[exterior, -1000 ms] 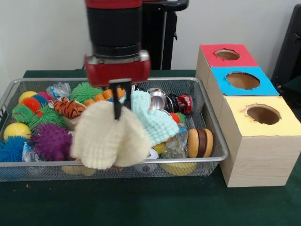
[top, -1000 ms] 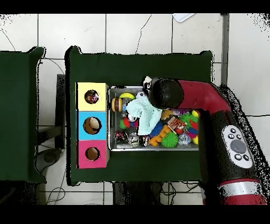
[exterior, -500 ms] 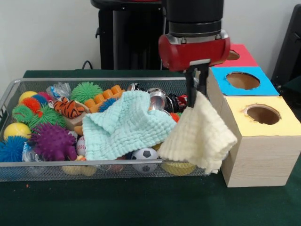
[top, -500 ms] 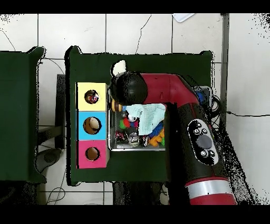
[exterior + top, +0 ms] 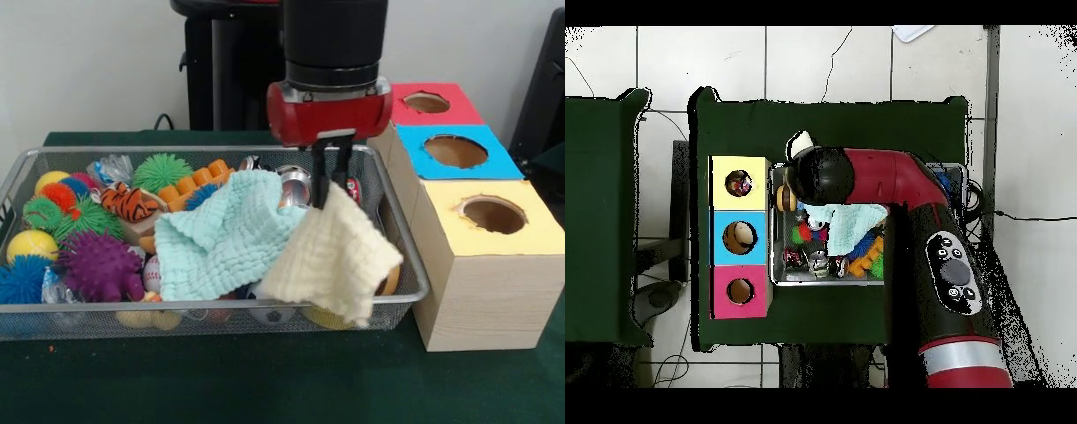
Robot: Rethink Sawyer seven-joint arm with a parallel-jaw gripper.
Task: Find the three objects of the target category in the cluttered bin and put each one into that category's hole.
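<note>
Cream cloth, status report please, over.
Gripper shut on cream cloth, cloth hanging over the bin's front right corner. Yellow hole open, not reached. Mint cloth draped across the clutter alongside.

I see gripper (image 5: 328, 187) pinching cream cloth (image 5: 331, 262) by top corner; cloth hangs over right end of wire bin (image 5: 408, 265). Mint cloth (image 5: 225, 237) lies spread over toys in bin. Yellow-topped box hole (image 5: 494, 215) just right of bin, uncovered.
</note>
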